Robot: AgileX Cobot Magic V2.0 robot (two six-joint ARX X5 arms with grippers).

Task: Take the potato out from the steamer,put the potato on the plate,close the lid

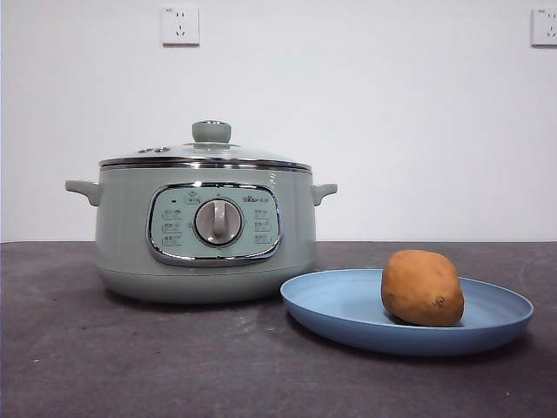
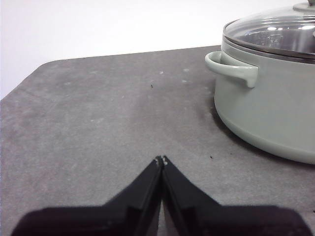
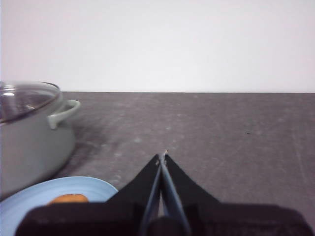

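Note:
The sage-green steamer [image 1: 206, 231] stands at the left of the front view with the glass lid [image 1: 209, 150] resting shut on it. The golden-brown potato [image 1: 422, 287] lies on the blue plate [image 1: 348, 300] to the steamer's right. My left gripper [image 2: 162, 159] is shut and empty, low over the table beside the steamer's [image 2: 270, 108] side handle. My right gripper [image 3: 163, 156] is shut and empty, near the plate [image 3: 29, 201], where a sliver of the potato [image 3: 69, 198] shows. Neither gripper shows in the front view.
The dark grey table [image 1: 130, 366] runs to a white wall with two sockets [image 1: 180, 25]. The table's rounded far corner [image 2: 44, 69] shows in the left wrist view.

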